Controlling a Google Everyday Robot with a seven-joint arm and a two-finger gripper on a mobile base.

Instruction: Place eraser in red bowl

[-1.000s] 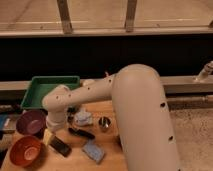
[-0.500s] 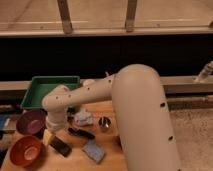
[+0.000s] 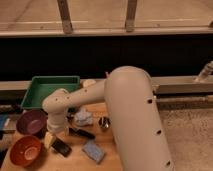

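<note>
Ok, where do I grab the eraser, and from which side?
Grip the eraser across its short width, near the middle, coming straight down from above. It lies flat and slanted on the table, so only its long thin edges offer a hold. The gripper sits at its end nearer the red bowl; the wrist probably needs turning to match the slant.

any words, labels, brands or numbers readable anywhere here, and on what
None: no text can be read in this view.
The eraser, red bowl, green tray and robot arm show no legible marks.
The gripper hangs low over the table, just left of the eraser and right of the red bowl.
</note>
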